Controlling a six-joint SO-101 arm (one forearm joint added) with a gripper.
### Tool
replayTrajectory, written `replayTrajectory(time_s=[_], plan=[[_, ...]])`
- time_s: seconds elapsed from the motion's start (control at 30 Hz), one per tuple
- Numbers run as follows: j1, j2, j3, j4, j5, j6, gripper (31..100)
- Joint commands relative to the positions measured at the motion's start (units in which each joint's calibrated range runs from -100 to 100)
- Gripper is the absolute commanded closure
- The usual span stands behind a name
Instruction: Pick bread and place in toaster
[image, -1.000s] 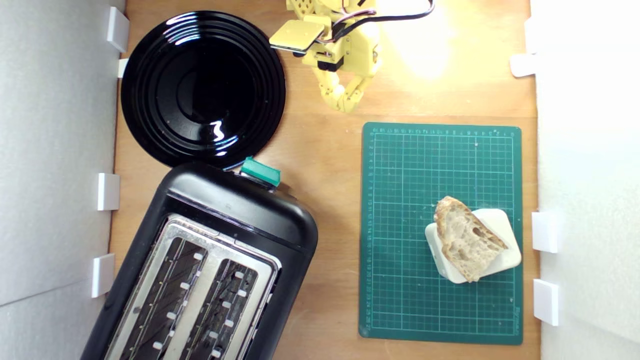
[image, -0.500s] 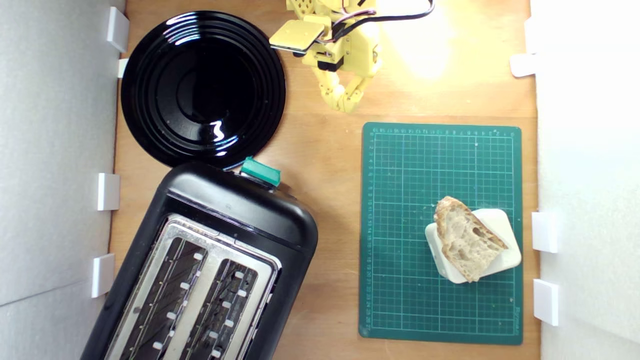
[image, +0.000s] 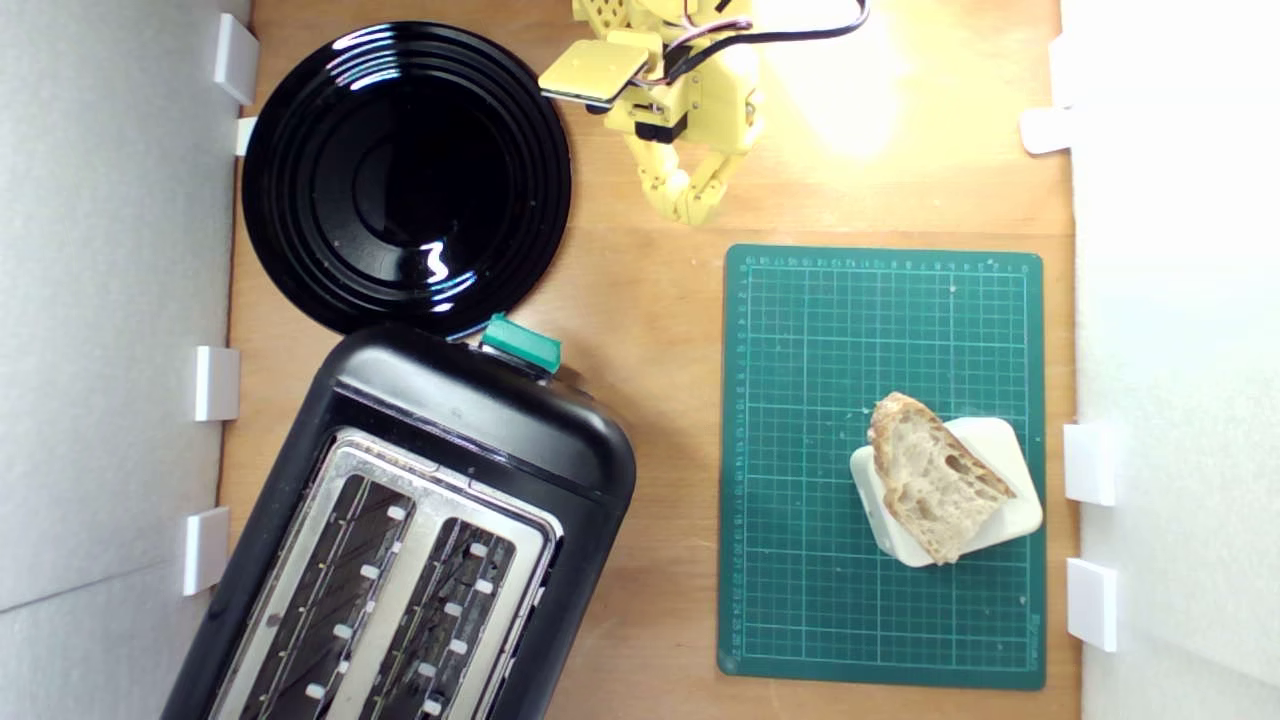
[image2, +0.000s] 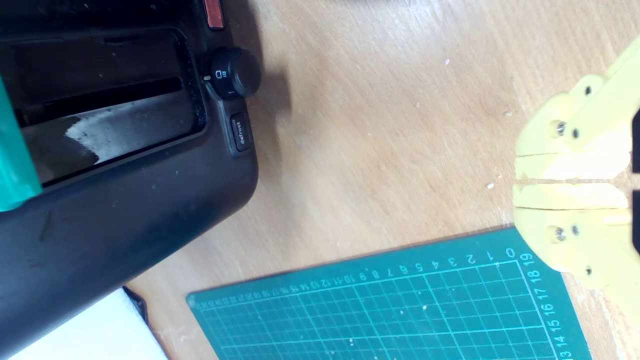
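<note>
Yellow plastic hand (image: 690, 208), fingers pressed together and holding nothing, hangs at twelve o'clock over the wooden worktop (image: 650, 330). The bread (image: 930, 478) lies well apart, toward four o'clock from the hand, on a white block (image: 1005, 480) on the green cutting mat (image: 820, 350). The toaster (image: 480, 420) occupies seven o'clock.

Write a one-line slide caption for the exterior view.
Yellow gripper shut above a green cutting mat; bread rests on a white block, toaster waits empty.
</note>
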Motion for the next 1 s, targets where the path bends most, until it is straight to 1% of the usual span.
replayTrajectory(time_s=[0.0, 0.97], plan=[[-0.08, -0.1, 0.28, -0.05, -0.23, 0.13, 97.8], [-0.65, 0.07, -0.09, -0.59, -0.23, 0.13, 98.3]])
